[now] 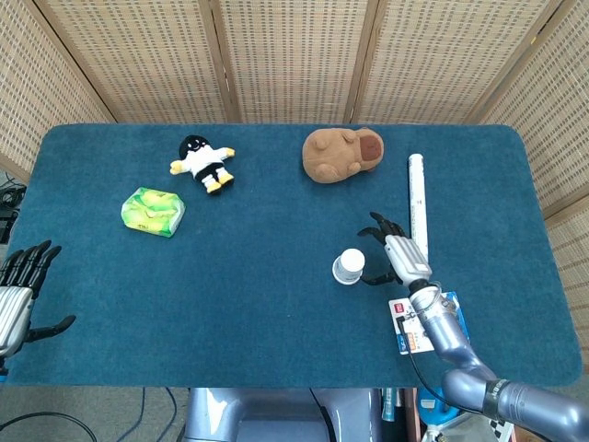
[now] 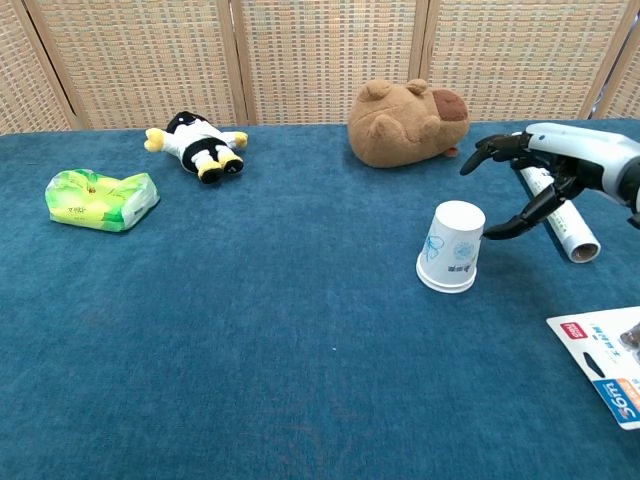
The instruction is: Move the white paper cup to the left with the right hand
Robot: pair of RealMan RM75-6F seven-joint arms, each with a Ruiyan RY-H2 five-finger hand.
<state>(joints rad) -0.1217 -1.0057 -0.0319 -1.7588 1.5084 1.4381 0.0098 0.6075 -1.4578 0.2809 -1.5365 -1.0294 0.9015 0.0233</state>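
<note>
The white paper cup [image 1: 349, 266] [image 2: 452, 247] stands upside down on the blue table, right of centre. My right hand [image 1: 396, 252] [image 2: 530, 175] hovers just to its right, fingers spread and empty. Its thumb tip lies close to the cup's side; I cannot tell if it touches. My left hand [image 1: 20, 285] rests open at the table's front left corner, far from the cup; the chest view does not show it.
A white tube [image 1: 417, 206] [image 2: 552, 208] lies behind my right hand. A carded pack [image 1: 419, 324] [image 2: 606, 365] lies at the front right. Further back are a brown plush [image 1: 341, 154], a penguin doll [image 1: 203, 162] and a green packet [image 1: 152, 211].
</note>
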